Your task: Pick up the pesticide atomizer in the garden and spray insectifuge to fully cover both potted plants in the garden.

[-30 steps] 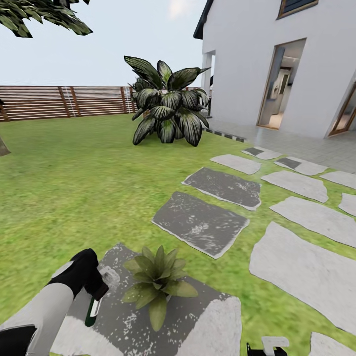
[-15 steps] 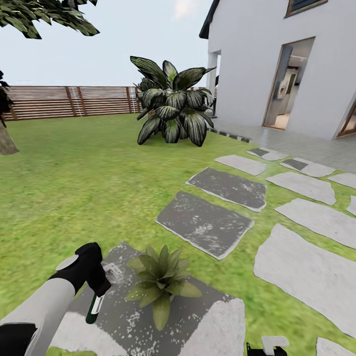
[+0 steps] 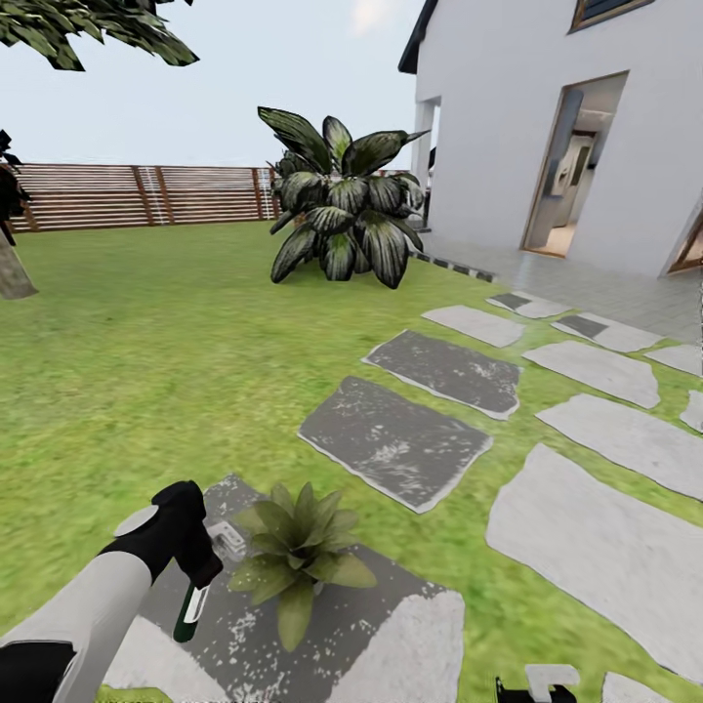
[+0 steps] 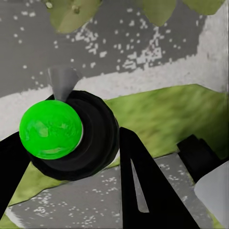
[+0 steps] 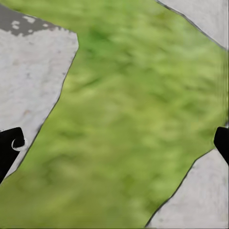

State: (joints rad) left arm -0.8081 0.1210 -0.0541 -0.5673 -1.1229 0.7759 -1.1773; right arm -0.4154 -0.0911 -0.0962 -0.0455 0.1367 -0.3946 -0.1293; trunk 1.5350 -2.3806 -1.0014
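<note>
Now the pesticide atomizer (image 3: 192, 598) is held by the left hand (image 3: 200, 576) at the lower left of the head view, clamped between the two black fingers (image 4: 143, 186). Its small grey nozzle (image 3: 227, 540) is turned toward the potted plant (image 3: 296, 552), and the dark body hangs downward. In the left wrist view the round knob on top of the bottle, bright green (image 4: 50, 129), is seen over the black cap. The potted plant stands on a grey stepping slab (image 3: 381, 610) in the lawn (image 3: 146, 381). The right hand (image 5: 114, 143) is held over grass between pale slabs, with its fingertips (image 5: 9, 148) wide apart and nothing between them. Further away a big dark-leaved bush (image 3: 342, 210), a brown slat fence (image 3: 146, 195) and a white house (image 3: 586, 127) are seen.
</note>
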